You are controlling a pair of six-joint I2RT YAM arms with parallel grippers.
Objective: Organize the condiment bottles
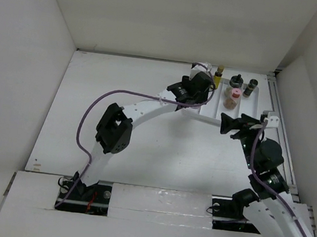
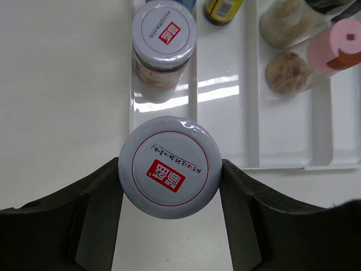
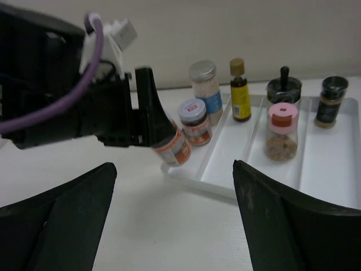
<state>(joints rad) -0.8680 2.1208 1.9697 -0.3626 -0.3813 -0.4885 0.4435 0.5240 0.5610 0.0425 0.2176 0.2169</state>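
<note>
Left claw (image 2: 170,172): clamped across a white-lidded, red-labelled jar (image 3: 174,148), held tilted at the near left corner of the white divided tray (image 2: 220,130); contact with tray or surface (image 2: 56,113) not determinable. Judged rigid, smooth-walled and likely slippery, moderately weighty with contents, breakable if dropped; best taken across the upper body just under the lid. Left compartment: twin jar (image 3: 194,121) upright, blue-labelled jar (image 3: 206,84) behind. Next compartment: slim amber bottle (image 3: 241,93). Further right: pink-lidded jar (image 3: 280,135), then black-capped jars (image 3: 284,86) towards the back. Right claw (image 1: 225,125): jaws spread wide, holding nothing, poised near the tray's near edge, apart from every bottle.
</note>
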